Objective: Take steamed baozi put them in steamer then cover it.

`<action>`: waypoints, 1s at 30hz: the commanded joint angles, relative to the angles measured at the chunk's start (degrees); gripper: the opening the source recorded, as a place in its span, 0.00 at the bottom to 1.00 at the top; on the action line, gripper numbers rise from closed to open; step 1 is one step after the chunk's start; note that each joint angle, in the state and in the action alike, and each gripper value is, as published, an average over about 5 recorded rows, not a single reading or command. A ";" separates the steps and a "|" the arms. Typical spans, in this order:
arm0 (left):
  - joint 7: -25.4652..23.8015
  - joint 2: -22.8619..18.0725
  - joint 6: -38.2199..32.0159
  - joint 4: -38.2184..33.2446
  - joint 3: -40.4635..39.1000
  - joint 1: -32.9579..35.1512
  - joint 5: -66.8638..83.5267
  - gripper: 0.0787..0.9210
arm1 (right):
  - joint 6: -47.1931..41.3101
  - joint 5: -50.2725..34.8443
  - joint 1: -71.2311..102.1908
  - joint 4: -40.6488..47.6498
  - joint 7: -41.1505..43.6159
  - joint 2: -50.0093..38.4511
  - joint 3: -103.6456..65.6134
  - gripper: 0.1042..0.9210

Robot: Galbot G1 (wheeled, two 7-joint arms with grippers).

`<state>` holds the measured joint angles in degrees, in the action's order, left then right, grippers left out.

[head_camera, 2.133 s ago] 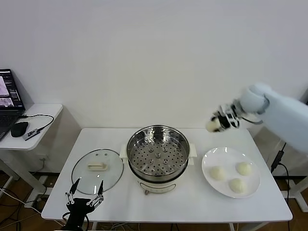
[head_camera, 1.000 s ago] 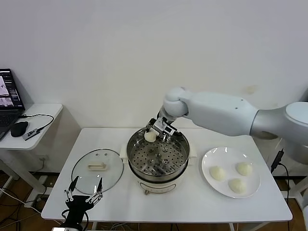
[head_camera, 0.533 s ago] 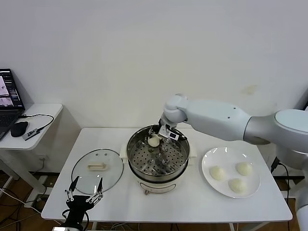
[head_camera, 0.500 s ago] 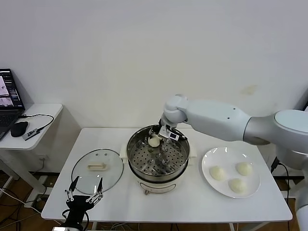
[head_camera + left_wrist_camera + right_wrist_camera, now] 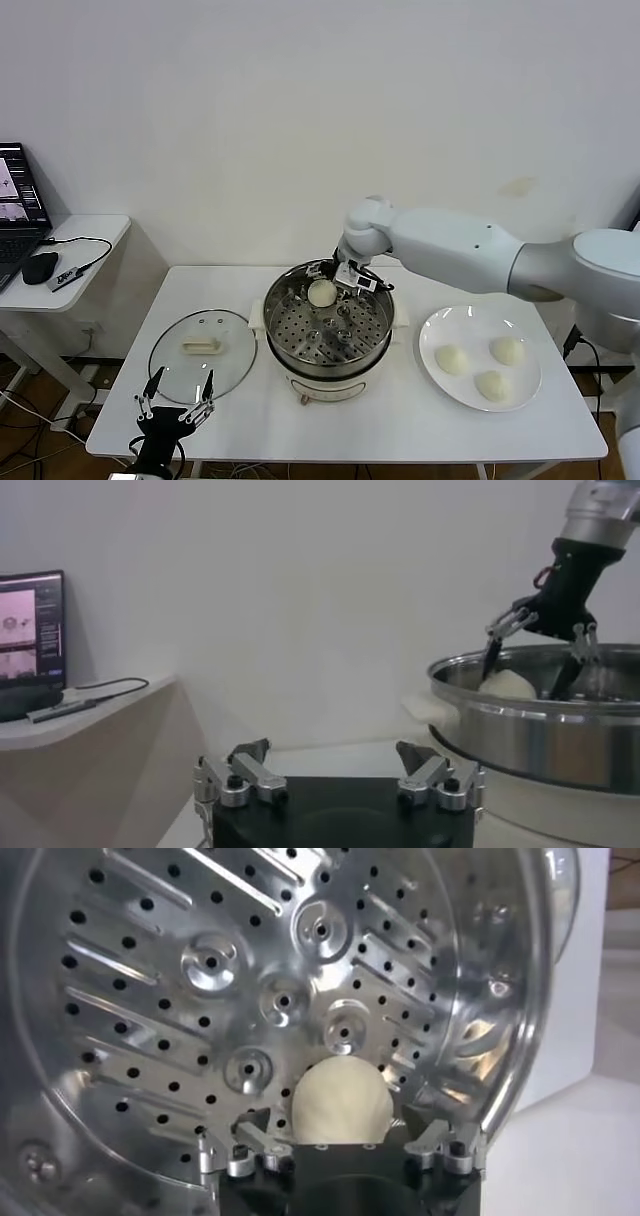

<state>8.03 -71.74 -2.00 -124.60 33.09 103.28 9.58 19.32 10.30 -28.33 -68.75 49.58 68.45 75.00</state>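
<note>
One steamed baozi (image 5: 322, 292) (image 5: 338, 1103) lies on the perforated tray at the back of the steamer (image 5: 272, 318) (image 5: 540, 740). My right gripper (image 5: 335, 280) (image 5: 343, 1133) hangs just above it, open, with its fingers spread to either side of the bun and off it. Three more baozi (image 5: 453, 359) (image 5: 507, 350) (image 5: 491, 385) sit on the white plate (image 5: 440, 330) to the right of the steamer. The glass cover (image 5: 203, 355) lies flat on the table left of the steamer. My left gripper (image 5: 178, 400) (image 5: 332, 750) waits open and empty at the table's front left edge.
The white table (image 5: 340, 425) carries the cover, steamer and plate in a row. A side table at far left holds a laptop (image 5: 18, 200), a mouse (image 5: 40, 267) and a cable. A white wall stands close behind.
My right gripper brought the baozi down into the steamer, opened and let it go onto the tray. The left arm has not moved.
</note>
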 commanded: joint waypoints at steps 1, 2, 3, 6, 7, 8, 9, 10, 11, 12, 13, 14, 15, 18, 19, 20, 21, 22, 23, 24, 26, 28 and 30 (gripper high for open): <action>0.02 0.20 0.10 -0.65 -0.07 0.27 0.02 0.88 | -11.11 -15.98 -8.12 -10.35 5.45 -7.63 1.05 0.88; 0.03 0.26 0.13 -0.73 -0.06 0.30 0.04 0.88 | -13.88 -17.59 -9.10 -12.07 6.35 -9.34 1.06 0.88; 0.05 0.34 0.15 -0.80 -0.05 0.33 0.05 0.88 | -16.59 -18.80 -9.98 -13.87 7.15 -11.19 1.01 0.88; 0.11 0.65 0.28 -1.07 -0.03 0.38 0.07 0.88 | -24.18 -20.87 -12.11 -18.92 8.77 -16.56 0.85 0.88; 0.12 0.79 0.34 -1.18 -0.02 0.40 0.08 0.88 | -26.39 -21.27 -12.67 -20.40 9.14 -18.40 0.83 0.88; 0.13 0.95 0.45 -1.31 0.00 0.39 0.11 0.88 | -28.40 -21.57 -13.15 -21.71 9.48 -20.22 0.83 0.88; 0.13 1.13 0.57 -1.44 0.05 0.37 0.15 0.88 | -30.34 -21.81 -13.51 -22.82 9.89 -22.16 0.82 0.88; 0.14 1.32 0.70 -1.57 0.12 0.33 0.21 0.88 | -31.76 -22.00 -13.71 -23.65 10.19 -24.05 0.82 0.88; 0.16 1.52 0.85 -1.68 0.21 0.24 0.31 0.88 | -33.17 -22.18 -13.81 -24.34 10.45 -26.08 0.77 0.88; 0.16 1.71 1.01 -1.78 0.32 0.15 0.42 0.88 | -34.25 -22.28 -13.69 -24.80 10.67 -27.96 0.63 0.88; 0.18 1.91 1.13 -1.85 0.44 0.06 0.53 0.88 | -35.27 -22.29 -13.43 -25.13 10.87 -29.82 0.40 0.88; 0.18 2.12 1.23 -1.91 0.56 0.00 0.64 0.88 | -36.08 -22.24 -12.95 -25.32 11.01 -31.59 0.02 0.88; 0.18 2.33 1.30 -1.94 0.67 -0.03 0.75 0.88 | -36.65 -22.13 -12.28 -25.39 11.16 -33.28 -0.54 0.88; 0.17 2.91 1.35 -1.88 0.94 -0.02 0.95 0.88 | -37.18 -21.07 -9.17 -25.22 11.64 -37.87 -3.13 0.88; 0.16 3.07 1.36 -1.81 1.03 -0.03 1.01 0.88 | -37.17 -20.37 -7.48 -25.08 11.80 -39.31 -4.45 0.88; 0.16 3.19 1.36 -1.74 1.13 -0.04 1.06 0.88 | -37.18 -19.59 -5.66 -24.95 11.93 -40.48 -5.71 0.88; 0.16 3.31 1.38 -1.68 1.24 -0.06 1.10 0.88 | -37.19 -18.71 -3.32 -24.81 12.05 -41.66 -7.20 0.88; 0.15 3.41 1.40 -1.64 1.34 -0.07 1.15 0.88 | -37.22 -18.05 -1.36 -24.68 12.09 -42.50 -8.45 0.88; 0.14 3.51 1.43 -1.60 1.43 -0.07 1.19 0.88 | -37.27 -17.34 0.85 -24.55 12.10 -43.30 -9.83 0.88; 0.12 3.58 1.47 -1.58 1.49 -0.07 1.22 0.88 | -37.22 -16.60 3.03 -24.43 12.09 -43.91 -11.23 0.88; 0.11 3.65 1.58 -1.52 1.58 -0.10 1.25 0.88 | -37.09 -15.09 6.99 -24.24 12.05 -44.89 -13.98 0.88; 0.10 3.61 1.68 -1.43 1.62 -0.15 1.25 0.88 | -36.91 -13.52 11.01 -24.04 11.92 -45.59 -16.80 0.88; 0.10 3.53 1.75 -1.35 1.63 -0.17 1.24 0.88 | -36.75 -11.91 14.84 -23.74 11.70 -45.77 -19.23 0.88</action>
<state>8.15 -68.40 -0.40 -126.10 34.67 103.14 10.81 -13.77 -5.48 -27.74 -90.52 60.47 31.21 65.73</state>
